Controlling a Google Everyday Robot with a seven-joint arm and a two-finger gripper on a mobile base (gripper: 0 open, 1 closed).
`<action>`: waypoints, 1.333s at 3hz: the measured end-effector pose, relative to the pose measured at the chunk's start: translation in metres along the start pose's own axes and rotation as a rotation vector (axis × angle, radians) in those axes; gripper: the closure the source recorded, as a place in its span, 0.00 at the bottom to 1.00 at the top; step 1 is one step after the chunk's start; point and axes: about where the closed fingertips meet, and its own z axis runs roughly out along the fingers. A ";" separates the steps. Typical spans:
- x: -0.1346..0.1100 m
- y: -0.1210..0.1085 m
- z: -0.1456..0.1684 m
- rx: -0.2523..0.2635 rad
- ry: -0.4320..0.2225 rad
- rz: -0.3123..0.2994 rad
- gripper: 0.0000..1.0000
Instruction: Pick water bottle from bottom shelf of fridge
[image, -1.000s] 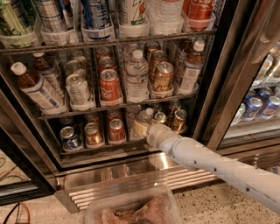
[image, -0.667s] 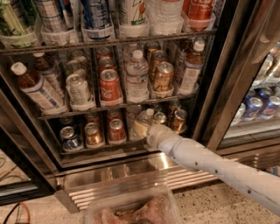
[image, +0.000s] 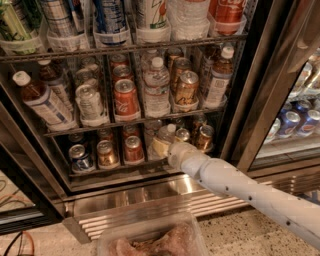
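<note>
The fridge (image: 260, 95) stands open in front of me. On its bottom shelf (image: 115, 169) are a blue can (image: 80, 157), a gold can (image: 106, 154), a red can (image: 133, 148) and copper cans (image: 204, 137). The water bottle (image: 161, 140), small and clear with a white cap, sits between the red and copper cans and leans slightly. My white arm reaches in from the lower right. The gripper (image: 169, 146) is closed across the bottle's middle, its yellow fingers in view.
The middle rack holds a larger clear bottle (image: 156, 87), tea bottles (image: 42, 100), and taller cans (image: 125, 97). A ribbed steel grille (image: 150, 205) runs below the shelf. A clear plastic tub (image: 150, 240) is at the bottom edge. A second cooler section with cans (image: 295, 122) is at right.
</note>
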 end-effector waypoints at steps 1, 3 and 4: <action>-0.006 0.005 -0.003 -0.015 -0.008 -0.002 1.00; -0.036 0.036 -0.042 -0.092 -0.017 0.009 1.00; -0.034 0.043 -0.065 -0.106 0.021 0.044 1.00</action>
